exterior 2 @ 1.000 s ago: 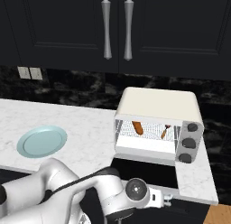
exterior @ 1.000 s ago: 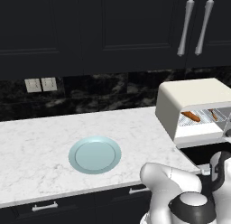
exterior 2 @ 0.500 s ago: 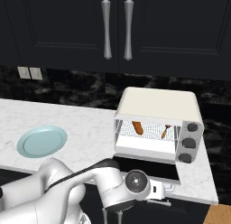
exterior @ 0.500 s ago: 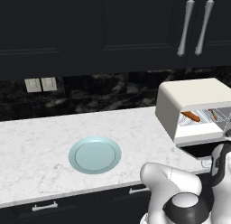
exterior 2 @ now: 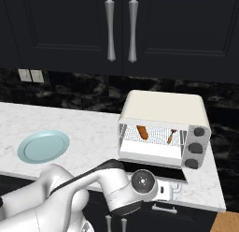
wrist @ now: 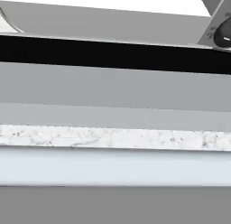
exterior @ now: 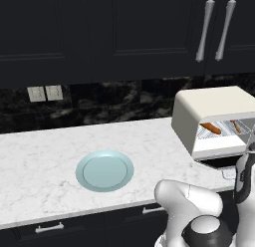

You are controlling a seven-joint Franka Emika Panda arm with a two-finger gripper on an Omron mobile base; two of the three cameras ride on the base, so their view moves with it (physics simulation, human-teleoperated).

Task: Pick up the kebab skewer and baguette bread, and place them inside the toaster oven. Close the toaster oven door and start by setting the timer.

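Observation:
The cream toaster oven [exterior 2: 163,109] stands open on the right of the counter. On its wire rack lie the baguette bread [exterior 2: 142,132] at the left and the kebab skewer [exterior 2: 172,135] at the right, also seen as baguette [exterior: 213,128] and skewer [exterior: 235,125]. The dark glass toaster oven door [exterior 2: 154,169] is tilted partway up from flat, its front edge raised over the counter. My gripper [exterior 2: 169,191] sits low, just under the door's front edge, its fingers hidden. In the hand view a marble counter edge [wrist: 113,137] runs below a black band [wrist: 113,53].
An empty light blue plate [exterior: 104,170] rests on the white marble counter [exterior: 45,156] to the left. Three dark knobs [exterior 2: 196,148] line the oven's right side. Dark cabinets with silver handles [exterior 2: 121,30] hang above. My arm's bulky white links crowd the space before the counter.
My hand has crept slightly up and to the right beneath the open door's front edge. The oven, the food and the plate have stayed put.

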